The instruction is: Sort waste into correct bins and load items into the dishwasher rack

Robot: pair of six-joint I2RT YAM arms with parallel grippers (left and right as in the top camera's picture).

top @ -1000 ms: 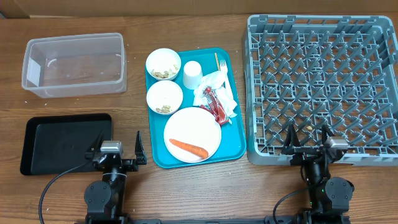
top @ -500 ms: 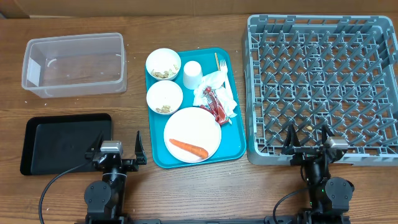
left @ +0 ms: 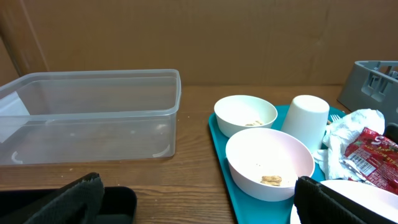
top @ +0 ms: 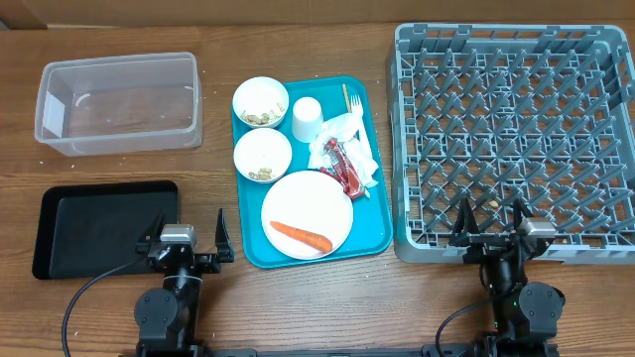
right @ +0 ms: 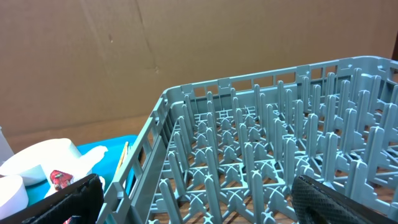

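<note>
Overhead view, task not yet begun; nothing sorted or loaded. Left gripper (top: 187, 230): lower left of frame, jaws spread wide, empty, parked just beside the black tray (top: 104, 223). Right gripper (top: 493, 223): lower right, jaws likewise wide, empty, at the near rim of the rack (top: 511, 32). Both sit well apart from the goods, probably a rest pose. Teal tray (top: 375, 213): centre of the table (top: 298, 297), holding everything to be handled, laid out like a cleared meal. Plate (top: 308, 203): round, white, at the tray's lower end, with one orange carrot (top: 301, 236) lying across it. Upper bowl (top: 261, 102) and lower bowl (top: 263, 156): small, white, down the tray's left side, each with beige crumbs (top: 260, 117) at its bottom. Cup (top: 307, 119): white, just right of the upper bowl, apparently mouth down. Napkins (top: 349, 139): crumpled, white, right side of the tray, with a red wrapper (top: 344, 169) lying on them. Fork (top: 349, 99): pale, slim, at the tray's upper right, partly under the napkins. Tub (top: 119, 109): clear, rectangular, upper left, empty. Black tray: shallow, lower left, empty. Rack: grey, pegged, filling the right side, empty. The bins lie on the left arm's side and the rack on the right arm's, which suggests waste goes left and dishes right.
</note>
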